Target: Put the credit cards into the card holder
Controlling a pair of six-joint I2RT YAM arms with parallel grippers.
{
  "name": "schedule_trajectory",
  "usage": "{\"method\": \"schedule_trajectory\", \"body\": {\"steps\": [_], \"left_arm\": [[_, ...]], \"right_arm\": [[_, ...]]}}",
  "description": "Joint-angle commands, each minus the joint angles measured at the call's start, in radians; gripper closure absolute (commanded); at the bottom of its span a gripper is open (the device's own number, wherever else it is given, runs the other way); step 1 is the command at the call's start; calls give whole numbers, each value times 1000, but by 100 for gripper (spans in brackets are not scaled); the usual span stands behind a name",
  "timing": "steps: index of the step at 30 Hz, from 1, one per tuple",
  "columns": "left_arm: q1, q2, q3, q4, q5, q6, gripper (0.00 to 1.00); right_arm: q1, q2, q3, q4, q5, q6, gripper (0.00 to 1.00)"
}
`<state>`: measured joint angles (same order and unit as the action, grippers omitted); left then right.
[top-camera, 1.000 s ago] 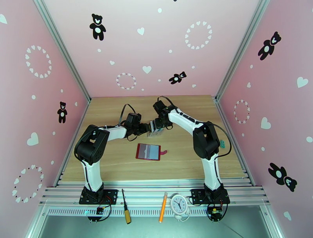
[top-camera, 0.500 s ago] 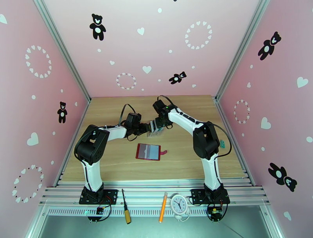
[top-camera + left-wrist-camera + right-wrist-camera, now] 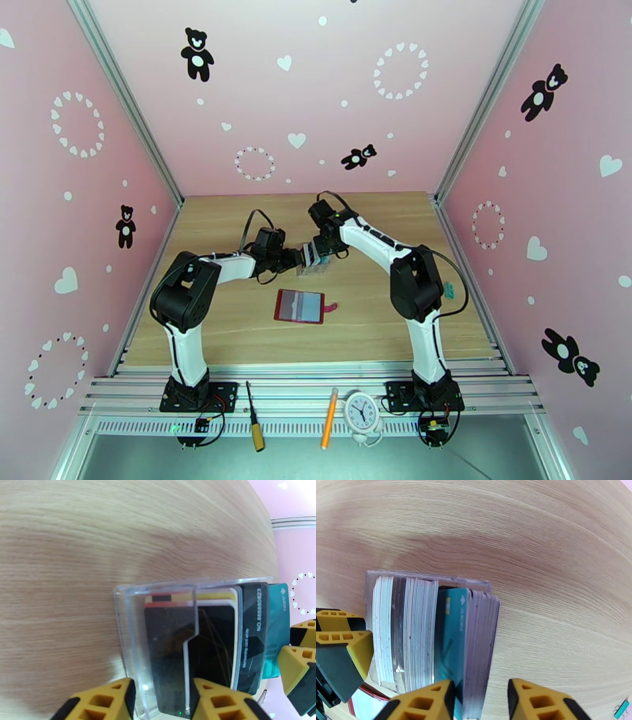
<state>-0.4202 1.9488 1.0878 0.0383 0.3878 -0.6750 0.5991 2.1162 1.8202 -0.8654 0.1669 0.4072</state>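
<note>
Right claw (image 3: pixel 478 689) narrower, over wood table (image 3: pixel 237 331), pink walls (image 3: pixel 316 95)

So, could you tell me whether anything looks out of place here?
Mildly: a screwdriver, an orange pen and a small clock lie on the metal rail at the near edge, off the wooden table. In the clear rack, the teal card sticks out past the others.

On your light wooden desk (image 3: pixel 237 331) you see the open red card holder (image 3: pixel 299 306) lying flat and, just behind it, the clear rack (image 3: pixel 314 269) standing full of cards (image 3: pixel 418 630).
</note>
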Motion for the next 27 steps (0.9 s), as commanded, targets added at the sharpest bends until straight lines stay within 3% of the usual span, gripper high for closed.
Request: {"method": "schedule_trajectory", "body": {"steps": [1, 27], "left_arm": [[12, 27, 15, -26, 15, 2, 57], [12, 28, 16, -28, 18, 3, 57]], "right_arm": [[-11, 16, 31, -44, 24, -7, 61], [-12, 4, 46, -63, -4, -10, 83]]}}
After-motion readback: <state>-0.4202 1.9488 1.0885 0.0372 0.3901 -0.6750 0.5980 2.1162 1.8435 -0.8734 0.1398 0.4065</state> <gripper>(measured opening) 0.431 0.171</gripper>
